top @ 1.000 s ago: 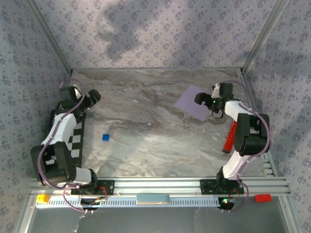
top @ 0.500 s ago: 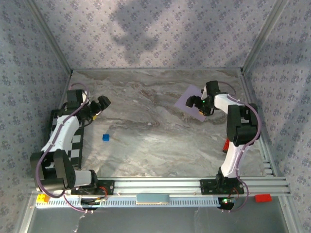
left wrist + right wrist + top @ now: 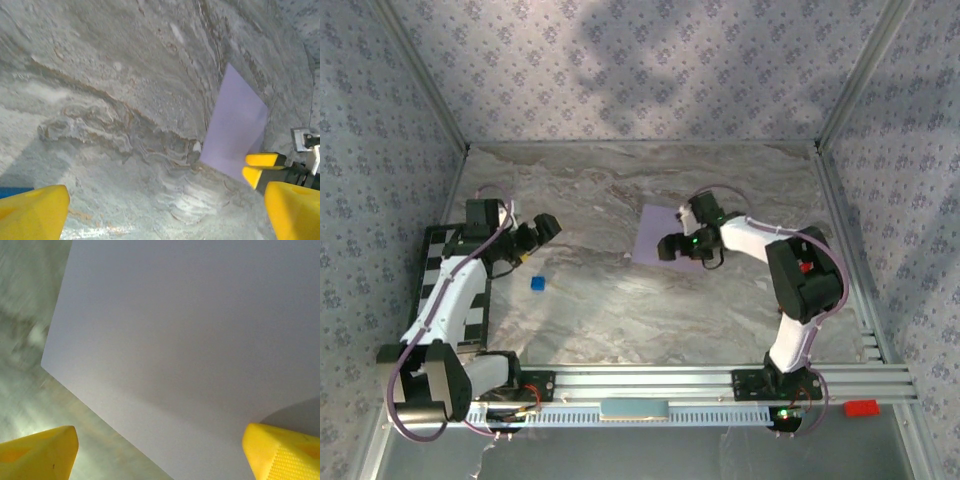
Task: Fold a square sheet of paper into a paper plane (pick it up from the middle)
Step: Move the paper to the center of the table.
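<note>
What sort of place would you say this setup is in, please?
Probably a robotics lab test cell: the left arm and right arm are bolted to an aluminium rail, patterned fabric walls enclose the marble-look tabletop, and a chequered board lies at the left edge.

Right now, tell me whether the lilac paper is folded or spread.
Spread flat: the square sheet of paper lies uncreased on the table.
</note>
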`<state>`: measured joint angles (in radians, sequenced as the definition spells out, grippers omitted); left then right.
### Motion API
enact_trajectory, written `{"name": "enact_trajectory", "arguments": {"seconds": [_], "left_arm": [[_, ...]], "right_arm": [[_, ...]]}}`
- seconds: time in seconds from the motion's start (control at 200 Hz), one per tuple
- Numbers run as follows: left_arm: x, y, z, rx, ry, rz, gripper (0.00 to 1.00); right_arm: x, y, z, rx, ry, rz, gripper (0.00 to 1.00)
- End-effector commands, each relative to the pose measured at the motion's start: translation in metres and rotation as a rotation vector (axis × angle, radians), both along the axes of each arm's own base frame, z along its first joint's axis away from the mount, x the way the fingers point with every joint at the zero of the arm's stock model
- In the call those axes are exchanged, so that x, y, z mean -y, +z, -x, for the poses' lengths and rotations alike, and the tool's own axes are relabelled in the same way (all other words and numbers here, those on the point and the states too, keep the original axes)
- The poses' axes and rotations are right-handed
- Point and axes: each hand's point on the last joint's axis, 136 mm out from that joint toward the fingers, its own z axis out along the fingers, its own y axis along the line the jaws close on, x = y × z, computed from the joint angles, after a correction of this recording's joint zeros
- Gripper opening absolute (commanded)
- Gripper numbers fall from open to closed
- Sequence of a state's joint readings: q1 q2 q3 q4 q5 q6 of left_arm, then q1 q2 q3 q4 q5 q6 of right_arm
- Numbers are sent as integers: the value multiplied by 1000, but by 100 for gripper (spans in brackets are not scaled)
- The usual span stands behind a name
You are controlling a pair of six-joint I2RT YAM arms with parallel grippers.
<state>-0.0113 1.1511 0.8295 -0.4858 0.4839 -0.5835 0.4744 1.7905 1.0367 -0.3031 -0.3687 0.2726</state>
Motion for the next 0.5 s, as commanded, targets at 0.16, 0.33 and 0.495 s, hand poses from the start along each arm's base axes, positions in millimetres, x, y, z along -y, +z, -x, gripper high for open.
{"name": "enact_trajectory", "arguments": {"seconds": [0.16, 0.33, 0.495], "left_arm": [[24, -11, 19, -30, -79, 3, 97], [39, -15, 20, -37, -128, -6, 93], [56, -15, 19, -47, -195, -45, 85]], "right_arm": [[-42, -36, 106, -183, 80, 18, 89], [-84, -4, 120, -103, 139, -75, 90], [-90, 41, 101, 57, 66, -142, 92]]}}
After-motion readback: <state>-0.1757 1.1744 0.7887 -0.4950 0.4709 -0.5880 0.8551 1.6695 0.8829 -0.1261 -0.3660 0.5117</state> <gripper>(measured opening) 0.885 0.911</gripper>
